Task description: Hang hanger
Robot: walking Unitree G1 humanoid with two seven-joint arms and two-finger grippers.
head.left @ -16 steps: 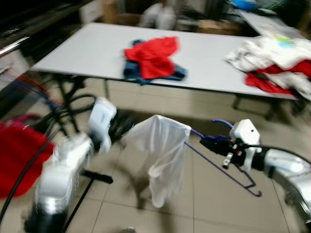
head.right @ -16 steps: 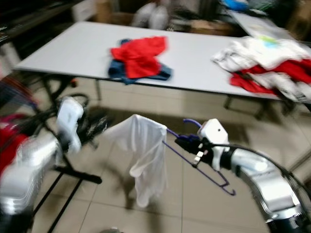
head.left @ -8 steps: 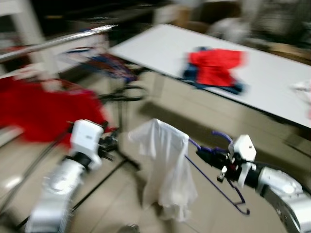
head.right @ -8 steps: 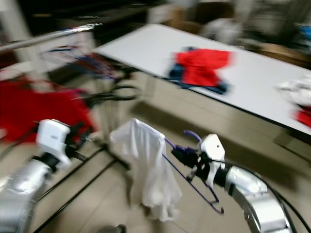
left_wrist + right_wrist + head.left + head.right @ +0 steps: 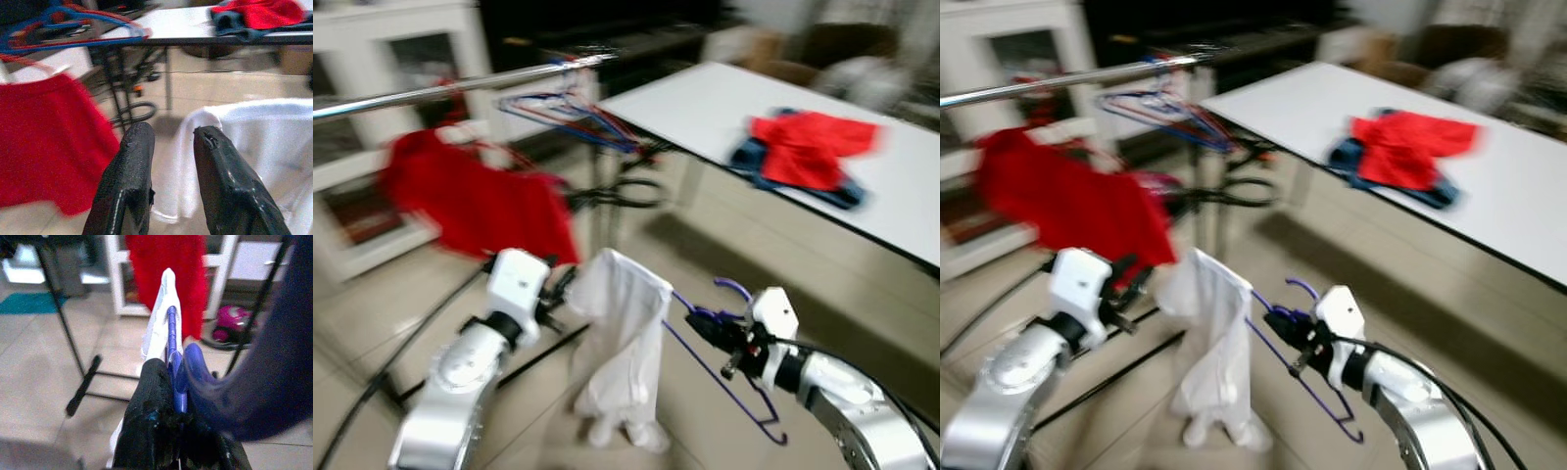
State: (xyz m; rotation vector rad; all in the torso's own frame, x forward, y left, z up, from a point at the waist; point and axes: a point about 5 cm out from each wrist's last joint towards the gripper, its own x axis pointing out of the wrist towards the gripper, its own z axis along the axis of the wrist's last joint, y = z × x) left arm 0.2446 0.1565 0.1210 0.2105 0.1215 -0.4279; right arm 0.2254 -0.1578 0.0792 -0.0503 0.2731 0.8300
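Purple hanger (image 5: 724, 367) held out in front of the robot above the tiled floor (image 5: 685, 245), at about gripper height, hook end curling up just beside the right gripper (image 5: 705, 325); right gripper's black fingers clamped tight on the hanger near its hook, purple wire pinched between them in the right wrist view (image 5: 172, 382); white garment (image 5: 622, 362) draped over the hanger's far end, hanging down limp, lower edge bunched near the floor; left gripper (image 5: 558, 291) at the garment's upper edge on the robot's left, fingers (image 5: 129, 186) slightly parted with a gap between them, nothing held, white cloth just past the tips, cannot tell if touching; frames blurred; clothes rail (image 5: 460, 88), a silver bar, runs across the upper left, well above and apart from the hanger; red garment (image 5: 475, 201) hangs from it, behind the left arm; bunch of blue and red hangers (image 5: 573, 113) at the rail's end, near the table corner; black stand legs (image 5: 538, 348) of the rack on the floor under the left arm; white table (image 5: 705, 108) at upper right with a red cloth (image 5: 813, 147) lying over a dark blue cloth (image 5: 749, 157); white cabinet (image 5: 372, 59) behind the rail at left; pink object (image 5: 230, 328) on the floor in the right wrist view, too blurred to identify.
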